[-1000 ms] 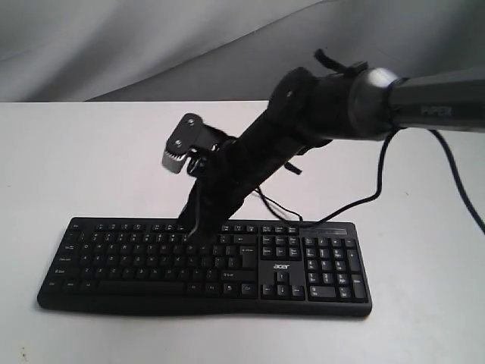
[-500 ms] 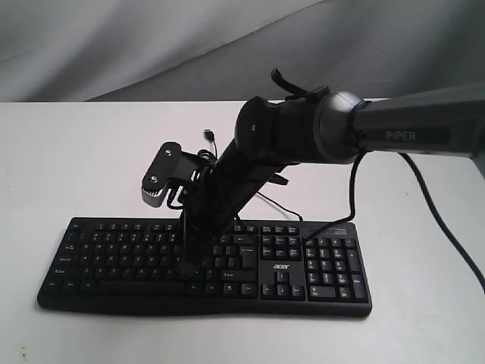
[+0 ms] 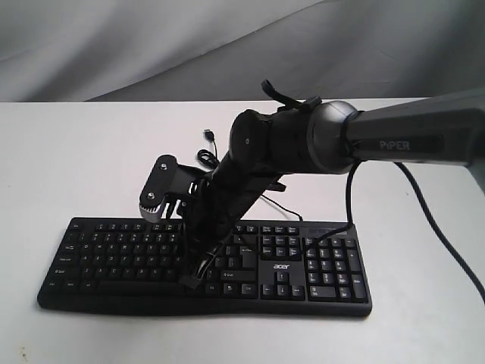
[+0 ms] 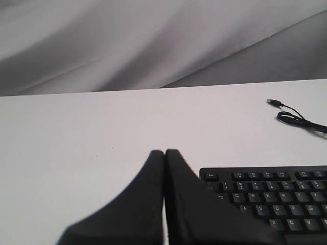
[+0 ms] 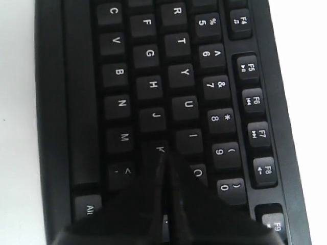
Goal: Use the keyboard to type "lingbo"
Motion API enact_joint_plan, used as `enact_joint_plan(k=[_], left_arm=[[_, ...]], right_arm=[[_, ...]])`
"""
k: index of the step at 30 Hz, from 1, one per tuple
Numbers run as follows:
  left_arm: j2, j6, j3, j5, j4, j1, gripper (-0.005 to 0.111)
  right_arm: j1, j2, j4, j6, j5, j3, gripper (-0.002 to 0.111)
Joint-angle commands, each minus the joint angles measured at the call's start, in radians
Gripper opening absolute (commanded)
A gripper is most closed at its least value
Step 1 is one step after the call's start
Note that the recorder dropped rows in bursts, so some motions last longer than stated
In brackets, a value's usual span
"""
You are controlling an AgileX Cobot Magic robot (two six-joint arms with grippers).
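The wide black keyboard [image 3: 114, 258] with white legends and an "acer" logo lies on the white table [image 3: 76, 152]. My right gripper [image 3: 192, 279] reaches across from the right and points steeply down onto the letter keys, shut with nothing between its fingers. In the right wrist view the keyboard [image 5: 148, 56] fills the frame and the right gripper [image 5: 164, 154] has its tips over the K key, beside I and O. My left gripper [image 4: 164, 152] is shut and empty, held level well above the table and short of the keyboard, with the Esc corner ahead to its right.
The keyboard's thin black USB cable [image 3: 211, 152] lies coiled on the table behind the keyboard, its plug [image 4: 274, 102] loose. A grey cloth backdrop [image 3: 151, 45] hangs behind the table. The right arm's own cable [image 3: 439, 227] trails at the right.
The right arm has swung left and lowered; its shut tips moved from the upper key rows down toward the lower letter rows. The keyboard has not shifted.
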Motion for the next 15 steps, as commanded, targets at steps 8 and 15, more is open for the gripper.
enact_joint_plan(k=[8,15], left_arm=[[-0.004,-0.002,0.005,-0.007,-0.004,0.001,0.001],[-0.004,-0.002,0.005,-0.007,-0.004,0.001,0.001]], right_arm=[[0.002,0.015,-0.007,-0.005,-0.011,0.007,0.000],[0.002,0.015,-0.007,-0.005,0.007,0.007,0.000]])
